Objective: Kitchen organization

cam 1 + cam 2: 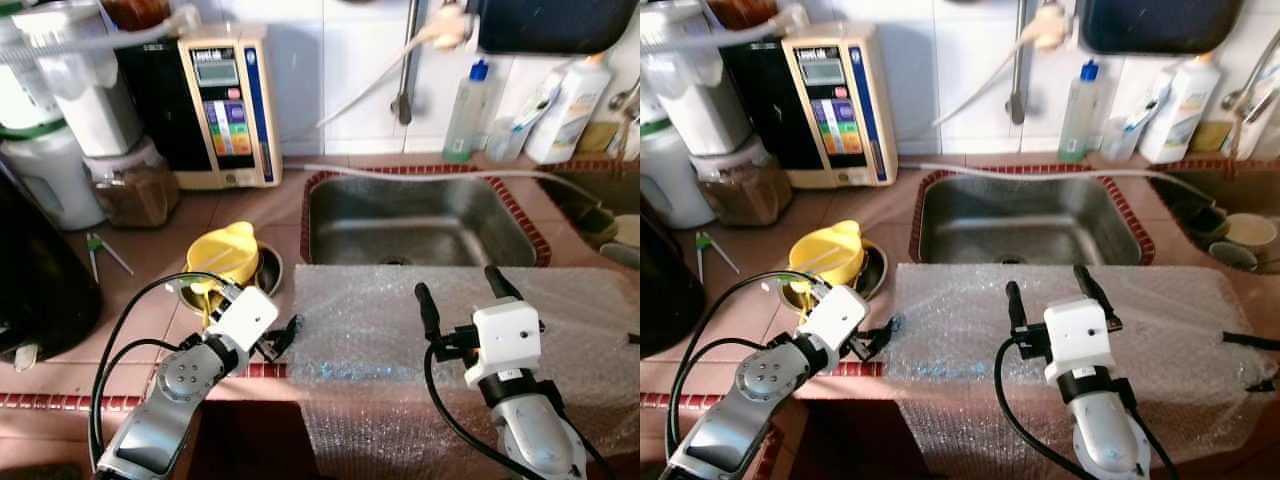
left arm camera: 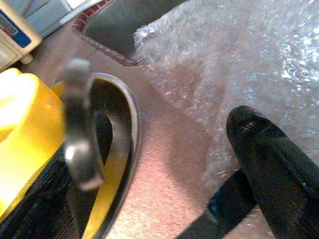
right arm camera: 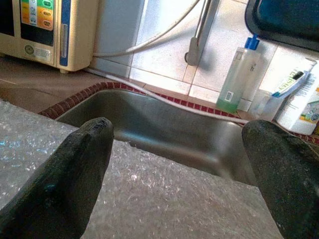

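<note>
We're at the counter (image 1: 120, 330), facing the sink (image 1: 420, 225). Bubble wrap (image 1: 400, 330) lies flat along the counter's front edge, covers the sink's near rim and hangs over the front.

Right gripper (image 1: 465, 290) sits above the wrap, fingers wide apart, holding nothing. Right wrist view looks across the wrap into the sink, with both fingertips (image 3: 75, 174) spread well apart.

Left gripper (image 1: 280, 335) is low at the wrap's left edge, just beside the dark pan (image 1: 265, 268). In the left wrist view one finger is over the pan rim and the other is at the wrap's edge. Fingers are apart; we can't tell if the tip touches the wrap.

A yellow jug (image 1: 222, 252) sits in the pan, left of the sink. Green scissors (image 1: 95, 250) lie on the counter further left.

Along the back wall: a water unit (image 1: 225, 105) with coloured buttons, white jars (image 1: 85, 85) to its left, and a brown-filled jar (image 1: 130, 185) in front of those. Right of the tap hose (image 1: 380, 70) stand a clear bottle (image 1: 468, 110) with a blue cap and a white bottle (image 1: 572, 108).
</note>
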